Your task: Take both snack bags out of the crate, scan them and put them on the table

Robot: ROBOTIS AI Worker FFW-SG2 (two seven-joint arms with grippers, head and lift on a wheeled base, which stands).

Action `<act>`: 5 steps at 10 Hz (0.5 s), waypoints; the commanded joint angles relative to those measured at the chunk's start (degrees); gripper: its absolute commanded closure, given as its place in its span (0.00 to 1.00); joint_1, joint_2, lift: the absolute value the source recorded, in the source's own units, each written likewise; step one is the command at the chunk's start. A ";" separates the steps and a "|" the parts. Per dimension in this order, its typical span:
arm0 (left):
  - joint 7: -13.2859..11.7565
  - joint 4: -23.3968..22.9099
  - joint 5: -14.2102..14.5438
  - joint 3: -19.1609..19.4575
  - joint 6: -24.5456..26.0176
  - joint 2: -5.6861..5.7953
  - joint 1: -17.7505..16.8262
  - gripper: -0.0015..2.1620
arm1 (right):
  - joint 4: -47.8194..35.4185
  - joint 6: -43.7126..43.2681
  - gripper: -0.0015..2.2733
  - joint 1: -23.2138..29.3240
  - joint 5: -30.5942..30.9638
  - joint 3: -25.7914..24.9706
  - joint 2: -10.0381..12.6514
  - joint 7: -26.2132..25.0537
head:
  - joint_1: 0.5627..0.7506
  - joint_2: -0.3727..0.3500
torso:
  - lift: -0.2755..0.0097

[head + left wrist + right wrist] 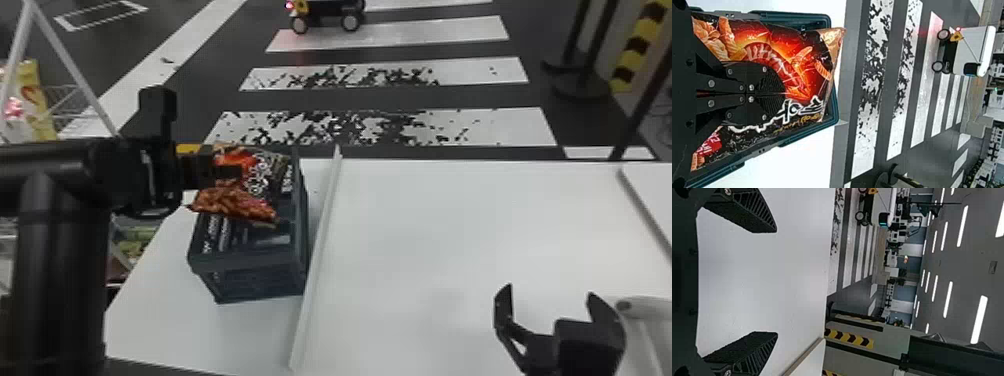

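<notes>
Ahead of you, a cart point(327, 9) stands on the crosswalk point(500, 125). You have a yellow packet point(40, 107) near a wire rack point(67, 96) left, black-and-yellow stripes point(637, 46) right, and ceiling lights point(979, 319) beyond.

Looks bright indoors, lit from overhead by long white strip lights point(979, 319) in rows on the grey ceiling point(969, 266). Spreads softly over the smooth white tabletop point(475, 215) in the head view, with only faint shading; glares to near-blank white in the left wrist view. Glints in small highlights off the glossy black-and-orange snack bag point(805, 43). Tints a white painted crosswalk stripe point(290, 40) pink near a small red light point(288, 5).
</notes>
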 commanded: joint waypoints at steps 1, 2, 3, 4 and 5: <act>0.09 -0.45 1.87 1.15 0.19 0.73 -0.15 0.99 | 0.27 0.01 0.02 -0.08 0.09 0.00 0.15 0.00 | 0.70 0.80 | 0.64; 0.18 -0.71 3.01 1.85 0.19 0.73 -0.15 0.99 | 0.54 0.19 0.02 -0.17 0.09 0.09 0.32 0.00 | 0.70 0.80 | 0.64; 0.35 -0.89 3.71 1.85 0.19 0.64 -0.15 0.99 | 0.54 0.19 0.02 -0.26 0.27 0.09 0.41 0.00 | 0.70 0.81 | 0.64; 0.53 -1.33 4.68 2.11 0.19 0.20 -0.15 0.99 | 0.54 0.19 0.02 -0.26 0.35 0.09 0.50 0.00 | 0.70 0.81 | 0.64; 0.61 -1.41 4.94 2.11 0.02 -0.33 -0.41 0.99 | 0.54 0.19 0.02 -0.26 0.44 0.09 0.59 0.00 | 0.70 0.80 | 0.64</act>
